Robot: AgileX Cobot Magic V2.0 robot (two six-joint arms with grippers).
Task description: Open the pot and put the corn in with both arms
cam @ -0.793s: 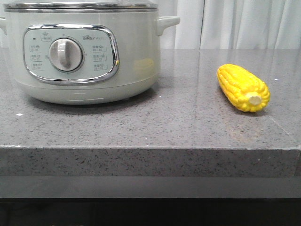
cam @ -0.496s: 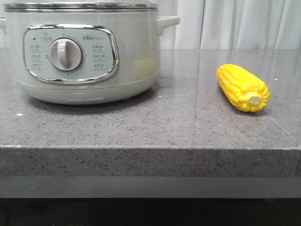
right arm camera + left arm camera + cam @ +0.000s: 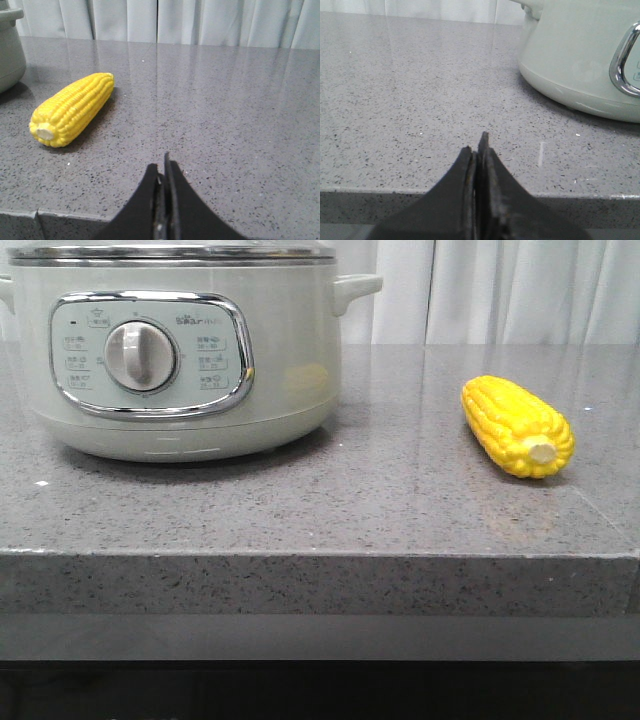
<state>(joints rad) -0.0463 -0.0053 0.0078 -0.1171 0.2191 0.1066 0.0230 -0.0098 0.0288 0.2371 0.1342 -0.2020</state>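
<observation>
The speckled grey stone tabletop [image 3: 400, 510] fills the front view, with pale curtains [image 3: 500, 290] hanging behind it. On it the pot [image 3: 185, 350] is the landmark — a large round pale grey-green electric cooker, standing upright at the robot's left. Its steel-rimmed lid [image 3: 170, 252] is on, seated on the rim. A small side handle [image 3: 357, 287] juts from the pot's right shoulder. On the wall facing the camera sits a chrome-framed control panel [image 3: 150, 355] with a round dial [image 3: 140, 356] in its middle and small printed labels around it, too fine to read.

The corn [image 3: 517, 425] lies flat on the tabletop well to the right of the pot and apart from it, a bright yellow cob lying at an angle, its pale stub end [image 3: 541, 451] turned toward the front edge. A faint yellow reflection of it shows on the pot's side.

The left claw [image 3: 479, 145] hangs low at the tabletop's front edge, near the pot's left side but not touching it — its two dark fingers are pressed together with nothing between them. The right claw [image 3: 162, 167] hangs likewise at the front edge, to the right of the corn and farther from the pot, its fingers also closed on nothing.
</observation>
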